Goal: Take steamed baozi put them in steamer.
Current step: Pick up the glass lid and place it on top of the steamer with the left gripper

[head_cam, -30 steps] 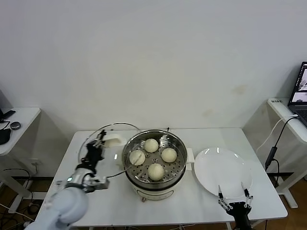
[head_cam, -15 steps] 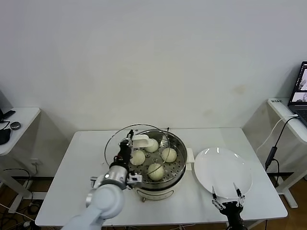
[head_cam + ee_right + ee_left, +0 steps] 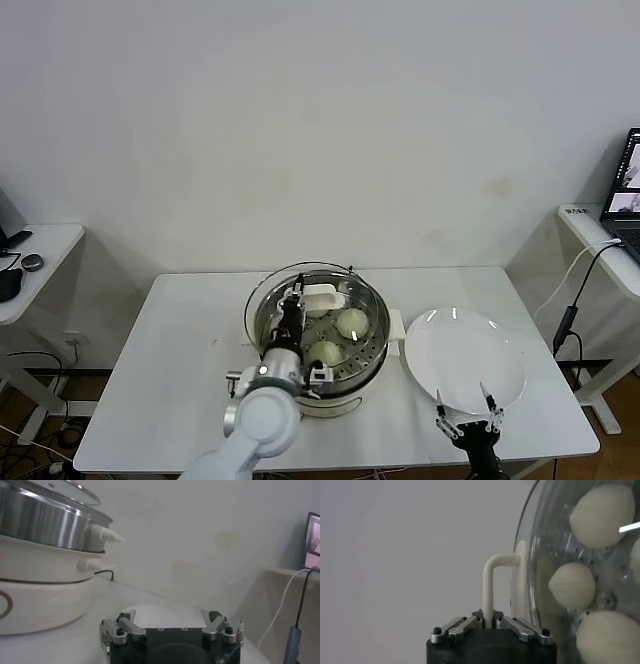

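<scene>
The bench point(image 3: 180, 330) is big and white, with bare room on its left half. The steamer point(image 3: 372, 352) sits mid-bench, and the plate point(image 3: 465, 350) is just beside it on the right, bare, with one edge near the front of the bench.

The glass lid point(image 3: 262, 305) is hovering over the pot, sitting a bit left of centre so it isn't square on the rim yet. The left hand point(image 3: 298, 303) is clenched on the lid's white handle point(image 3: 492, 580); the wrist view shows the fingers pinched tight on the loop.

The baozi point(image 3: 352, 323) are already in the steamer on the perforated tray. I can see two clearly from above; the rest are under the lid and arm. Looks like the loading is done and this is the capping step.

The right hand point(image 3: 466, 424) is parked at the front edge by the plate, fingers spread, holding nothing.

What could go wrong: the lid is off-centre, so lowering it now might catch the rim and sit tilted, or slide off to the left. A thin handle in a pinch grip could also let the lid swing.
</scene>
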You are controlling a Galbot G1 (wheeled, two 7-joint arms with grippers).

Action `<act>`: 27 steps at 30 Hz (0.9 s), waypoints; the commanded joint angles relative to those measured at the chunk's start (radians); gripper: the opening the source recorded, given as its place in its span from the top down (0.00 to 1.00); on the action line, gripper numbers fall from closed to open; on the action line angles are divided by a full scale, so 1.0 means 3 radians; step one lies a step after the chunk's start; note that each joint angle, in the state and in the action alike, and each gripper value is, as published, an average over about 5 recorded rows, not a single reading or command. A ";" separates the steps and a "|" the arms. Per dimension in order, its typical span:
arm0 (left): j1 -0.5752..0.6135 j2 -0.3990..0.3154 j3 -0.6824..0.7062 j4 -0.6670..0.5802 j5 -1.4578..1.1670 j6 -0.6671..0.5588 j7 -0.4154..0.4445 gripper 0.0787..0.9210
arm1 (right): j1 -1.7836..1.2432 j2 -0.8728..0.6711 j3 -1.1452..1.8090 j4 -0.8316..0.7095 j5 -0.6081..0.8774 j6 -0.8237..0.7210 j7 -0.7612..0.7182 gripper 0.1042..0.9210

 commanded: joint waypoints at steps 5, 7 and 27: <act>0.0022 -0.0227 0.0094 0.0115 0.0286 0.0012 0.0041 0.89 | -0.0006 0.0006 -0.0020 -0.0021 -0.0023 -0.0002 0.0019 0.12; 0.0039 -0.0241 0.0093 0.0131 0.0304 0.0006 0.0037 0.89 | -0.0007 0.0006 -0.0027 -0.0020 -0.0025 -0.0004 0.0024 0.12; 0.0168 -0.0287 0.0022 0.0147 0.0245 -0.0025 -0.0035 0.89 | -0.0025 0.0005 -0.0066 -0.0034 -0.0052 -0.0007 0.0026 0.12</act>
